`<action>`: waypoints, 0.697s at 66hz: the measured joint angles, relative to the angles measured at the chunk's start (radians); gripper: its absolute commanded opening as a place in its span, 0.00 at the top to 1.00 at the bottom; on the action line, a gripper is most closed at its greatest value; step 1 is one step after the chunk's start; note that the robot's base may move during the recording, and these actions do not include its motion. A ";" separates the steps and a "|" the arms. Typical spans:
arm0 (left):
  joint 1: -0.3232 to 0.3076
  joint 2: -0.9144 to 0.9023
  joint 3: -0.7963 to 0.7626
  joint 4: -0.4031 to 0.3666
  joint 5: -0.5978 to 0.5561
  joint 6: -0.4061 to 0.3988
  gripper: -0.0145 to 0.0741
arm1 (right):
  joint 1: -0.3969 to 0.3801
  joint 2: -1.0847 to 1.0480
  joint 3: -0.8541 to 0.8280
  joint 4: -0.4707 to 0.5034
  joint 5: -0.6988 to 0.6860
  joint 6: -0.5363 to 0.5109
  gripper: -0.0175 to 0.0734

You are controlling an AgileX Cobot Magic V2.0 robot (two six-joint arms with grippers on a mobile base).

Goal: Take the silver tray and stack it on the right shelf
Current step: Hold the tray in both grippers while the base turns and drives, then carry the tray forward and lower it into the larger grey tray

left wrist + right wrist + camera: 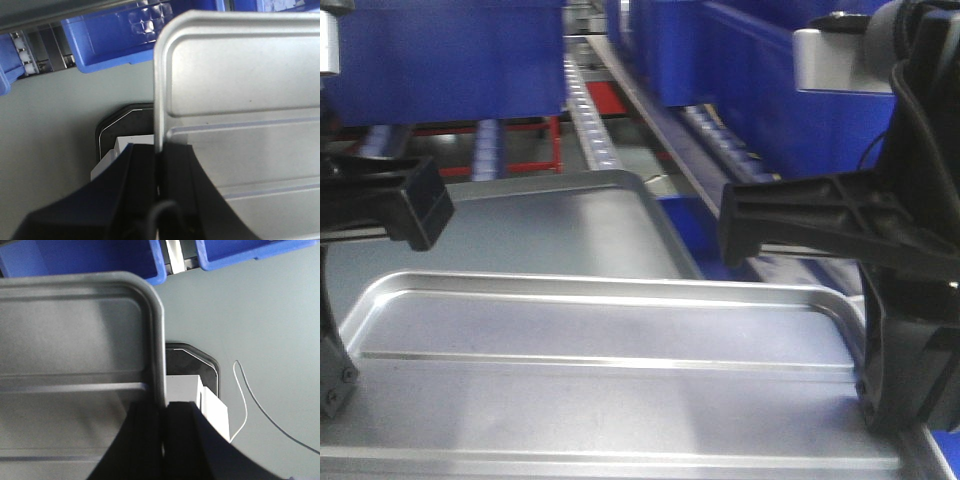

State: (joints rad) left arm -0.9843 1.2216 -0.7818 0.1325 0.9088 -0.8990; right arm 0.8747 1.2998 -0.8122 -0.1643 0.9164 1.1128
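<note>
Two wrist views settle what the front view cuts off: the silver tray (pixel 620 400), filling the foreground just ahead of a larger dull grey tray (pixel 560 225), has its left rim pinched between the closed-in fingers of the left gripper (pixel 159 150), and its right rim is pinched likewise by the right gripper (pixel 164 407). The front view shows the blue bins (pixel 440 60) and a roller lane (pixel 588 120) beyond, though the tray's near edge runs out of frame there. A thin pale cable (pixel 245 400) appears in the right wrist view alone; whether anything supports the tray from beneath cannot be told.
</note>
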 measured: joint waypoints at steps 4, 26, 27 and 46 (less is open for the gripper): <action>0.000 0.000 0.000 0.000 0.000 0.000 0.94 | 0.000 0.000 0.000 0.000 0.000 0.000 0.73; 0.000 0.000 0.000 0.000 0.000 0.000 0.94 | 0.000 0.000 0.000 0.000 -0.002 0.000 0.73; 0.000 0.000 0.000 0.000 0.000 0.000 0.94 | 0.000 0.000 0.000 0.000 -0.002 0.000 0.73; 0.000 0.000 0.000 0.000 0.000 0.000 0.94 | 0.000 0.000 0.000 0.000 -0.002 0.000 0.73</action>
State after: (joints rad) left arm -0.9843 1.2216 -0.7818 0.1325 0.9088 -0.8990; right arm 0.8747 1.2998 -0.8122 -0.1643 0.9146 1.1128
